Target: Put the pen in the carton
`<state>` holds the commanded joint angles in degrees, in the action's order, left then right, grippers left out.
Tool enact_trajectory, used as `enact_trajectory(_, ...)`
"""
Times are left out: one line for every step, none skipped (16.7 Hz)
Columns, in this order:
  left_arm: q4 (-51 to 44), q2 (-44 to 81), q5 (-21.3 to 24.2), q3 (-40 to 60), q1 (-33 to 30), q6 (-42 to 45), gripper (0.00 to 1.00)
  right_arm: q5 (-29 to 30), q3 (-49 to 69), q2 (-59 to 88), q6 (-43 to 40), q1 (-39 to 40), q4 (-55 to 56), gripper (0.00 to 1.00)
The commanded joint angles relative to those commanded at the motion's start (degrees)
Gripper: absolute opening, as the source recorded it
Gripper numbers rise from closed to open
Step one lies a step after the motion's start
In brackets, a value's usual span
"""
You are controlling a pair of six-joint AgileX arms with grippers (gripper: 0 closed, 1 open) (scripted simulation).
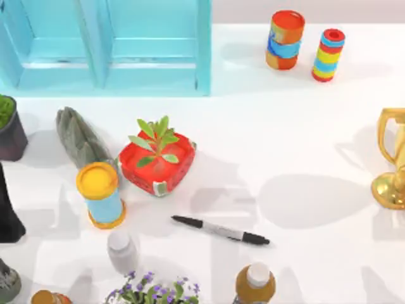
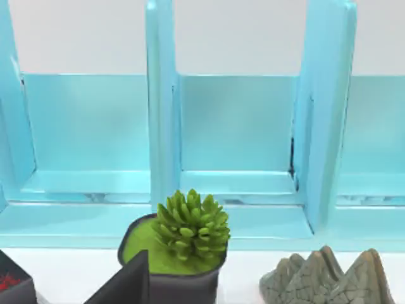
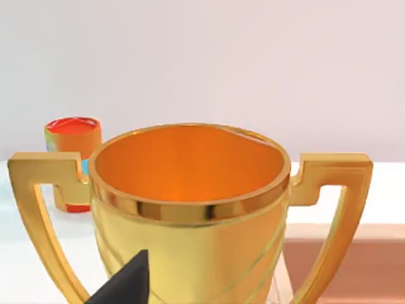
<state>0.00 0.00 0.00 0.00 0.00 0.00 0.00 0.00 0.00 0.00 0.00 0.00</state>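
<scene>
I take the pen point(image 1: 220, 230) as my landmark: it lies flat on the white table point(image 1: 304, 126) near the front edge, black cap toward the right, its slim black end pointing left, touched by nothing

Nearest the front, a brown bottle with a white cap point(image 1: 255, 284) stands just in front of the pen's capped end, a purple-flowered plant point(image 1: 154, 289) sits in front of its slim end, and a pale grey bottle point(image 1: 121, 250) stands front-left of it

Left of the pen stands a blue cylinder with a yellow lid point(image 1: 101, 194). Just behind the pen's slim end sits a red pot with a green leafy plant point(image 1: 157, 162), and beyond that to the left a grey-green rock ornament point(image 1: 77, 137). Well to the right of the pen stands a gold trophy cup point(image 1: 393, 161)

Far behind the pen and to its left is the light blue carton point(image 1: 152, 69), open-topped with dividers. Far behind and to the right are two striped cylinders point(image 1: 285, 39), side by side

A dark part of my left arm sits at the table's left edge, well left of the pen. Both wrist views show a single dark fingertip, so I cannot tell how either gripper's fingers stand. The left wrist view faces the carton over a dark pot holding a green succulent point(image 2: 190, 227); the right wrist view faces the trophy cup
</scene>
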Motion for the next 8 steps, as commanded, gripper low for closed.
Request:
enact_trajectory(0.00,0.00,0.00,0.00,0.00,0.00,1.00,0.00,0.00,0.00,0.00,0.00,0.00,1.00)
enact_trajectory(0.00,0.00,0.00,0.00,0.00,0.00,1.00,0.00,0.00,0.00,0.00,0.00,0.00,1.00)
enact_trajectory(0.00,0.00,0.00,0.00,0.00,0.00,1.00,-0.06,0.57,0.57,-0.06,0.53,-0.45,1.00)
enact_trajectory(0.00,0.00,0.00,0.00,0.00,0.00,1.00,-0.15,1.74,1.75,-0.17,1.57,-1.34,1.00)
enact_trajectory(0.00,0.00,0.00,0.00,0.00,0.00,1.00,-0.28,3.53,3.54,-0.34,3.05,-2.62,1.00)
enact_trajectory(0.00,0.00,0.00,0.00,0.00,0.00,1.00,-0.43,5.94,5.95,-0.59,4.88,-4.30,1.00)
enact_trajectory(0.00,0.00,0.00,0.00,0.00,0.00,1.00,-0.59,8.94,8.97,-0.94,6.98,-6.32,1.00)
enact_trajectory(0.00,0.00,0.00,0.00,0.00,0.00,1.00,-0.78,12.54,12.60,-1.40,9.30,-8.66,1.00)
